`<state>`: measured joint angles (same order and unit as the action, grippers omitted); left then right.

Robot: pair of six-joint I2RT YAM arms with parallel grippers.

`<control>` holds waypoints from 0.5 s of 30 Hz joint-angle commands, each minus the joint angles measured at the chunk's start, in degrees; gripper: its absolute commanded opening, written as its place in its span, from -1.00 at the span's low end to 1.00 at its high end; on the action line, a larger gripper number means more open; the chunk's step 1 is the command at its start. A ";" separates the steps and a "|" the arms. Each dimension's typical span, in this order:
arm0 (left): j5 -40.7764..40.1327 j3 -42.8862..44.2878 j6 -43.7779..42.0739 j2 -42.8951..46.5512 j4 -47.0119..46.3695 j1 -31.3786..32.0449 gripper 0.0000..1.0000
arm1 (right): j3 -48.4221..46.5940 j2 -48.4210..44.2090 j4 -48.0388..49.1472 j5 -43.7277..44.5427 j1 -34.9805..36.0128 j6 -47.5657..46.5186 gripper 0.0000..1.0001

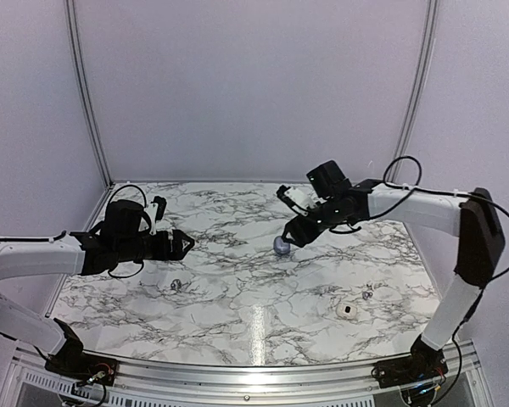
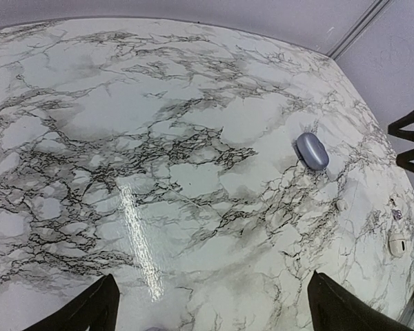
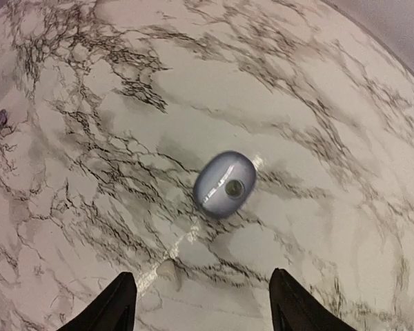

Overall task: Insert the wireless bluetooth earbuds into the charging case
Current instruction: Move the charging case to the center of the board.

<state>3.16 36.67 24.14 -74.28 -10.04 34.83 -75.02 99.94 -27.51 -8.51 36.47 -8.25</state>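
Observation:
The charging case (image 1: 282,246) is a blue-grey oval pod, lid shut, lying on the marble table near its middle. It shows in the left wrist view (image 2: 312,150) and in the right wrist view (image 3: 224,184). One tiny greyish earbud (image 1: 176,285) lies left of centre. The other earbud (image 1: 367,294) lies at the right, also in the left wrist view (image 2: 397,215). My right gripper (image 1: 291,235) hovers open and empty just above the case (image 3: 203,310). My left gripper (image 1: 187,244) is open and empty, well left of the case (image 2: 210,317).
A small white rounded thing (image 1: 348,311) lies near the right earbud and shows in the left wrist view (image 2: 397,243). A tiny whitish bit (image 3: 167,269) lies on the table just in front of the case. Walls enclose the table's back and sides.

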 commanded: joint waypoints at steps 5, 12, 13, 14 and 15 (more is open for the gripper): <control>1.59 -0.07 0.36 0.43 -1.67 0.15 0.98 | 20.02 -25.13 -7.09 13.56 -3.24 31.81 0.20; 2.91 -0.18 1.70 -1.22 -2.80 0.15 0.98 | 26.10 -32.26 -20.37 26.37 -0.74 46.94 0.04; 2.93 -0.33 1.76 -1.55 -3.12 0.16 0.98 | 27.24 -32.60 -20.40 27.20 -0.76 48.77 -0.02; 2.83 -0.43 1.85 -1.83 -3.31 0.15 0.98 | 28.17 -32.64 -20.50 27.99 -0.86 49.89 -0.04; 2.82 -0.48 1.95 -2.06 -3.59 0.15 0.98 | 28.83 -32.60 -20.71 28.47 -0.90 51.60 -0.05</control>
<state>5.15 36.67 25.50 -75.00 -10.98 34.83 -48.01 68.34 -43.51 12.93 35.27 32.77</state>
